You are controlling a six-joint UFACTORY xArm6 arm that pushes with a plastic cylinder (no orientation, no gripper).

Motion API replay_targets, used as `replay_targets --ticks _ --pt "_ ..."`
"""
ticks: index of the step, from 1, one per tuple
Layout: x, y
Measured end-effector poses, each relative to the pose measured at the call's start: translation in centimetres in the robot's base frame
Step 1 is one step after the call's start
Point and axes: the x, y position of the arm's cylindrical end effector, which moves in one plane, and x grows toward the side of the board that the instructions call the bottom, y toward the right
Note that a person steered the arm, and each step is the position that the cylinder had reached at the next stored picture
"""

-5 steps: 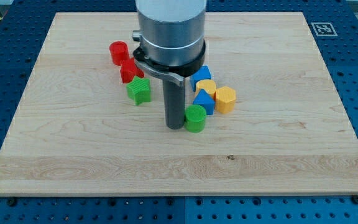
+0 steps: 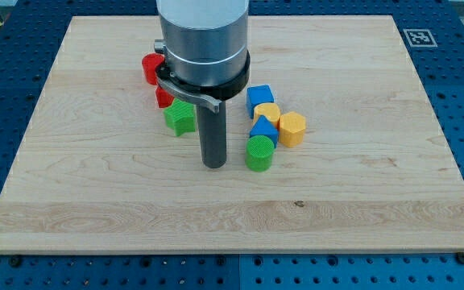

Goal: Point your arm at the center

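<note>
My tip (image 2: 214, 164) rests on the wooden board (image 2: 361, 185) near its middle. A green cylinder (image 2: 258, 153) stands just to the tip's right, a small gap apart. A green star block (image 2: 180, 118) sits up and to the left of the tip. Behind the arm's body a red cylinder (image 2: 150, 68) and a red block (image 2: 163, 98) are partly hidden. To the right lie a blue cube (image 2: 259, 97), a yellow block (image 2: 267, 112), a blue block (image 2: 264, 130) and a yellow hexagonal block (image 2: 292, 128), clustered together.
The arm's large grey body (image 2: 202, 40) covers the board's upper middle. A black-and-white marker tag (image 2: 418, 37) sits at the board's top right corner. Blue perforated table surrounds the board.
My tip has moved left, away from the green cylinder it was touching. The green cylinder has shifted slightly to the right; the other blocks have not visibly moved.
</note>
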Motion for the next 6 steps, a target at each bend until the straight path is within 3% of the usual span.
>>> replay_targets --ticks 2,6 --pt "-0.3 1.7" --pt "-6.6 2.4"
